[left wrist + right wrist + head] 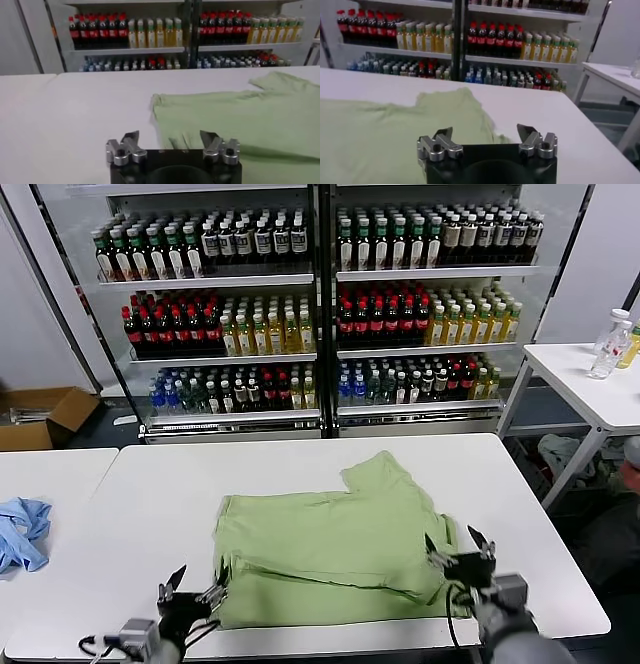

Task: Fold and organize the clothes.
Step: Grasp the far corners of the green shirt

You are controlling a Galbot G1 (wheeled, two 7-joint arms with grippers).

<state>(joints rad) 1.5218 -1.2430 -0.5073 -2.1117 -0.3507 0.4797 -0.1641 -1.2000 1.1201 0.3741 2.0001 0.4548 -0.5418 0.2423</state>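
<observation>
A light green cotton shirt [335, 549] lies partly folded on the white rectangular surface [160, 504], its lower part doubled over into a flat band along the near edge and one sleeve sticking out toward the far side. The left tool [190, 591] hovers at the shirt's near left corner with its fingers spread apart and nothing between them; in the left wrist view [170, 142] the cloth edge lies just beyond the fingertips. The right tool [459, 549] stands over the shirt's near right edge, its jaws likewise wide and empty, as the right wrist view [485, 137] confirms. A crumpled light blue garment [22, 531] rests on the neighbouring white surface to the left, well apart. Glass-fronted coolers stocked with bottles [320, 294] fill the background.
</observation>
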